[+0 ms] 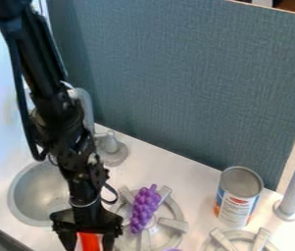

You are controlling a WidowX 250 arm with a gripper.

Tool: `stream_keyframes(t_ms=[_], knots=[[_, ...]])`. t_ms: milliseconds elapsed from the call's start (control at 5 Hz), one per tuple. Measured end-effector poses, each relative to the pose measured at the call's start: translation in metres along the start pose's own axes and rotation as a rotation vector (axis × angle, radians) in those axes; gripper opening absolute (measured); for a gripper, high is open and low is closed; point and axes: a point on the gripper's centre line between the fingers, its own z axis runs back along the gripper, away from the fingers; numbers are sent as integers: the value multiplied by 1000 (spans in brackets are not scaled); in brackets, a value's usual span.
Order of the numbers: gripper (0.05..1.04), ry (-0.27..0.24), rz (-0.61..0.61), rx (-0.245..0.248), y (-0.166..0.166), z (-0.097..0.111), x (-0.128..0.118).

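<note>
Gripper (89,247) holds red object (89,239) beside purple toy grapes (144,208).

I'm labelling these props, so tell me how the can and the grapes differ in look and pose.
The can is smooth with a label; the grapes are purple and bumpy. The can stands upright on the counter; the grapes lie on a burner. Both are right of the sink in the picture.

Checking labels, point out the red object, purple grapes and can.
Red object (89,241): camera view, point on its visible upper part.
Purple grapes (144,210): camera view, point mid-bunch.
Can (236,210): camera view, point on its labelled side.
</note>
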Motion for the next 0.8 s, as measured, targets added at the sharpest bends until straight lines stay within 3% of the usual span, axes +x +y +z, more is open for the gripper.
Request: stream_keyframes(t_ms=[400, 800], knots=[[976, 26, -20, 122, -7, -25, 2], [593, 19, -34, 128, -3, -21, -6]])
